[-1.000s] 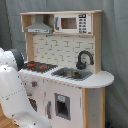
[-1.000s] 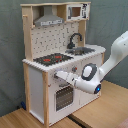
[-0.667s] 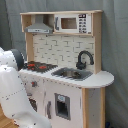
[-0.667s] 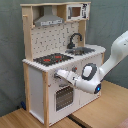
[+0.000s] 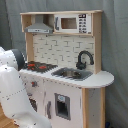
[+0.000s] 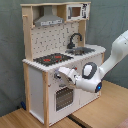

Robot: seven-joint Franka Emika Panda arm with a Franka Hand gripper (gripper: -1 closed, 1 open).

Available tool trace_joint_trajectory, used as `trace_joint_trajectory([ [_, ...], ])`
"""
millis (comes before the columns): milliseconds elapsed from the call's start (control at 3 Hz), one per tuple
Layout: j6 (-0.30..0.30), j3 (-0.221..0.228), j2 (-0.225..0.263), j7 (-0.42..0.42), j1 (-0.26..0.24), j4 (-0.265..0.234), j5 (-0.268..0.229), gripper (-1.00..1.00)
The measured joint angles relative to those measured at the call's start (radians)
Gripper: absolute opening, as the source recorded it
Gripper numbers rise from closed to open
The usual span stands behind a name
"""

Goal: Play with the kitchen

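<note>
In the first exterior view the kitchen (image 5: 65, 65) fills the frame; the white arm (image 5: 15, 95) crowds its lower-left front, hiding the left knob.

In the second exterior view the hand (image 6: 62, 75) reaches the front panel at centre, likely for a knob; its grip cannot be told.

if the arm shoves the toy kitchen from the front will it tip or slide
Probably neither with a light push: the kitchen is a tall, wide cabinet standing flat on wooden tabletops, so it looks stable. A hard shove high up, near the hood, might rock it backward. The arm is low, by the front panel, where a push would more likely slide it.
</note>
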Motion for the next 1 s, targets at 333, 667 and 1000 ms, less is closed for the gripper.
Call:
trace_joint_trajectory([
  [333, 0.002, 0.0, 0.001, 0.077, 0.0, 0.0, 0.0, -1.0],
  [667, 0.002, 0.0, 0.001, 0.077, 0.0, 0.0, 0.0, 1.0],
  [1000, -0.001, -0.003, -0.005, 0.089, -0.003, -0.054, -0.001, 1.0],
])
